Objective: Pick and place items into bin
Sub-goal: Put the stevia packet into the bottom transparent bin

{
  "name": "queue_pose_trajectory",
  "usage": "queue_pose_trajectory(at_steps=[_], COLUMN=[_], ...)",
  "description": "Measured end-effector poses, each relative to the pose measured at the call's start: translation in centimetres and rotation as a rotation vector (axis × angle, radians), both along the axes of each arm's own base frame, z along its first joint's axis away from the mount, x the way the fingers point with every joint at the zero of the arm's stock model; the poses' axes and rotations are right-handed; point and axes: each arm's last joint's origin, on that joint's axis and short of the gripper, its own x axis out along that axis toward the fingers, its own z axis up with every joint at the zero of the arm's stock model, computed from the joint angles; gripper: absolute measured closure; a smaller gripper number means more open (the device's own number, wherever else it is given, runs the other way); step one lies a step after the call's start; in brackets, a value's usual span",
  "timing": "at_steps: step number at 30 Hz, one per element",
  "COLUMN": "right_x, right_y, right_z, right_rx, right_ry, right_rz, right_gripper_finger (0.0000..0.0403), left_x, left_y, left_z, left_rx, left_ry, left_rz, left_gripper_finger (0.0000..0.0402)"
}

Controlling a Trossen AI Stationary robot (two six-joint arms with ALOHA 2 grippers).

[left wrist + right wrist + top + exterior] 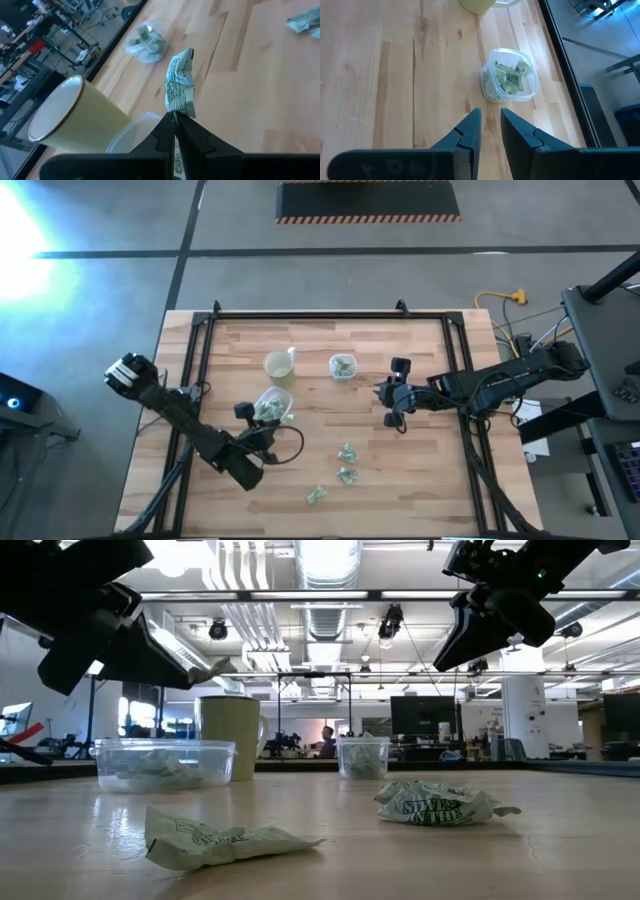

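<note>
Packet [180, 82] pinched upright in left gripper [175, 116] above clear bin [272, 406] at centre-left, seemingly for dropping in; right gripper [490, 122], fingers slightly apart and empty, hangs near small tub [510, 75] upper centre.

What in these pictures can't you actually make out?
- How many wrapped pieces lie in the wide clear tub: the left pincer overlaps it in the high view; the heap is blurred in the low view.
- The print on the wrapped piece pinched by the left pincer: too small in its wrist view.
- The pale cup's inside: the high view is too distant.
</note>
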Motion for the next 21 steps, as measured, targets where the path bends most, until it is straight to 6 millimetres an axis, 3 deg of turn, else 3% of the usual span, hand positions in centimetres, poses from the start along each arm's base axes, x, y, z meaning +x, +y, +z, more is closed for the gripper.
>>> queue_pose_trajectory(at_steps=[13,21], right_x=[0.0,0.0], right_y=[0.0,0.0], right_z=[0.0,-0.2], right_rx=[0.001,0.001], right_ry=[-0.002,0.001], right_rz=[-0.001,-0.001], right_gripper_finger=[0.0342,0.0342], left_x=[-0.6,-2.4], left_y=[0.4,1.9], left_z=[-0.3,-0.7], left_rx=[0.018,-0.029], left_ry=[0.042,0.077], left_rz=[0.022,0.170], left_gripper_finger=[0.0401,0.0401])
